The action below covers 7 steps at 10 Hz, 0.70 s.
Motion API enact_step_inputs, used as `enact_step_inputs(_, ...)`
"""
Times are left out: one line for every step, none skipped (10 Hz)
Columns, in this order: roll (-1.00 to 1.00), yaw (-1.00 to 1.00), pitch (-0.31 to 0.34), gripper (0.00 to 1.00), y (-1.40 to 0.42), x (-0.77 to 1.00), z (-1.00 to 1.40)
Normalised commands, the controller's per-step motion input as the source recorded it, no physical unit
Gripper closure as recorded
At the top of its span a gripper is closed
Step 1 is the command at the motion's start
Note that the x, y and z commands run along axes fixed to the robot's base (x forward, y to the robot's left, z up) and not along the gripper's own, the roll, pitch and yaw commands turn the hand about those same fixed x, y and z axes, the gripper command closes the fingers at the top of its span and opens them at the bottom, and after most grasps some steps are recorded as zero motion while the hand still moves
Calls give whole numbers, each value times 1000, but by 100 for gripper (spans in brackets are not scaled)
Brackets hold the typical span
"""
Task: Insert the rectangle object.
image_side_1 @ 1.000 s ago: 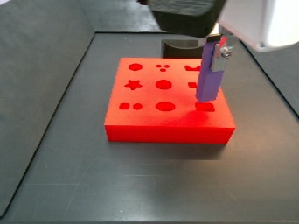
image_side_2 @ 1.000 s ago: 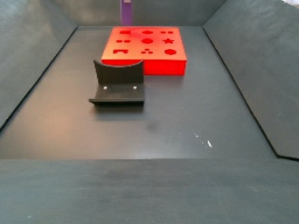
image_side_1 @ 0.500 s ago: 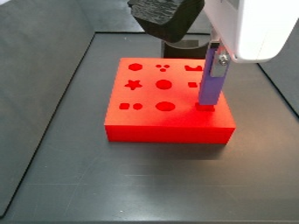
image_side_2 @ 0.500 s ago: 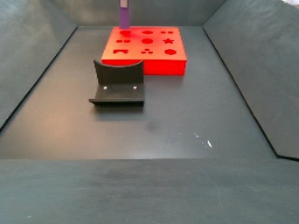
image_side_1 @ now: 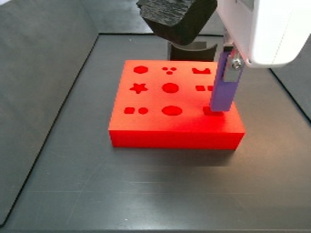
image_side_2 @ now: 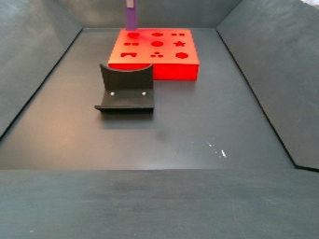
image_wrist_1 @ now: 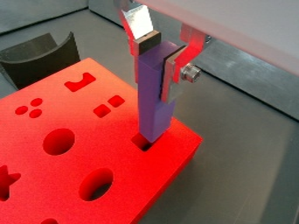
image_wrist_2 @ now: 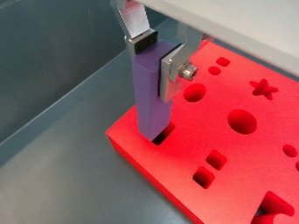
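Now lower: hand [image_wrist_1: 159, 54], rectangle object [image_wrist_1: 153, 101].

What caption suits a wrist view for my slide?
The hand holds the purple bar upright, its lower end just above a slot near the red block's corner.

On the dark floor [image_side_2: 187, 177] rest the red block [image_side_2: 156, 54] and the fixture [image_side_2: 126, 89]; the hand [image_wrist_1: 162, 54] is above the block.

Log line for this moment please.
gripper: shut on purple bar | bar: upright, lower end just above corner slot of red block | phase: inserting
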Motion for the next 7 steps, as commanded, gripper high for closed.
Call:
enact_step_inputs(0,-186,304,100,40,14,0)
enact_step_inputs(0,-206,323,100,63,6,-26)
enact_step_inputs(0,-209,360,100,11,91,-54)
enact_step_inputs(-27,-143,333,100,0,194,-43)
enact_step_inputs(-57,0,131,100,0,206,-126)
enact_step_inputs(-41,74,61,100,0,54,-180)
enact_step_inputs(0,206,84,100,0,0,-74)
